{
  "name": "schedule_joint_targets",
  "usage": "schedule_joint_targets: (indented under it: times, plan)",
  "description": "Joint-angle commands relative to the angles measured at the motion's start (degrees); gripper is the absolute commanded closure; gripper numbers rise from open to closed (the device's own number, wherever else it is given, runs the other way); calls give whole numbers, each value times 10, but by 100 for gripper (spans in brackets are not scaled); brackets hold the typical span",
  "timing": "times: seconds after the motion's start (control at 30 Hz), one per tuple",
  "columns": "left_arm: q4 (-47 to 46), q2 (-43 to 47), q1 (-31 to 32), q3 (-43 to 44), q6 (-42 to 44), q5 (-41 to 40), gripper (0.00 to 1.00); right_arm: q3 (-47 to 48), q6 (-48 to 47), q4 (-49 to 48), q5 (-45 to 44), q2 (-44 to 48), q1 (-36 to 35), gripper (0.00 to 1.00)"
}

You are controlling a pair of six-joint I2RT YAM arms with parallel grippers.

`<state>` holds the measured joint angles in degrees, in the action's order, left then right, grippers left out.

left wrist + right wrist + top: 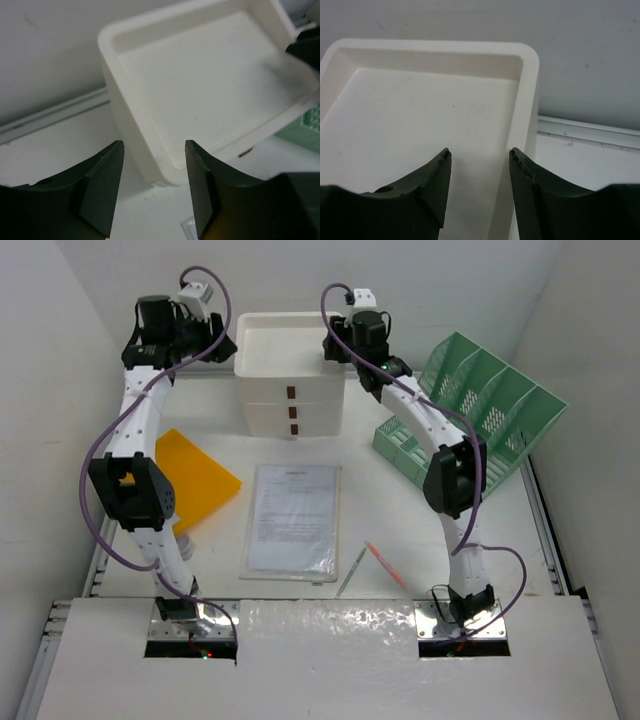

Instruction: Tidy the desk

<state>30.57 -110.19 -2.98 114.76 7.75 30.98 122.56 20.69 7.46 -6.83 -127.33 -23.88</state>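
Bench (pixel 215 535) spans the view | near: red pen (pixel 385 562), paper sheet (pixel 293 517) | orange folder (pixel 200 475) partly hidden behind left arm | far: left end effector (pixel 154 145) and right end effector (pixel 480 151), fingers apart, empty, at drawer box (pixel 290 390) top edges | green rack (pixel 485 405) partly hidden by right arm

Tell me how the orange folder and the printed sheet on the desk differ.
The orange folder is plain orange; the printed sheet is white with lines of text. The folder lies skewed to the edges of the desk; the sheet lies nearly square to them. Both are thin, rectangular and lie flat on it.
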Motion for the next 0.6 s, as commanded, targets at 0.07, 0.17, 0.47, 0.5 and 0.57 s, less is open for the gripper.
schedule_joint_targets:
  times: [0.07,0.17,0.47,0.5,0.57]
  plan:
    - [-75,-70,3,83,-41,-2,45,22,-9,11,-65,-54,-1,54]
    - [-82,-106,10,113,-51,-2,40,5,-14,3,-76,-57,-2,56]
    - [-60,-160,25,104,-38,-98,44,-17,-8,19,-62,-63,-4,68]
    - [-53,-161,25,101,-34,-97,51,-18,-6,23,-60,-64,-3,68]
    - [-49,-159,33,85,-30,-88,64,-24,0,27,-54,-62,-6,66]
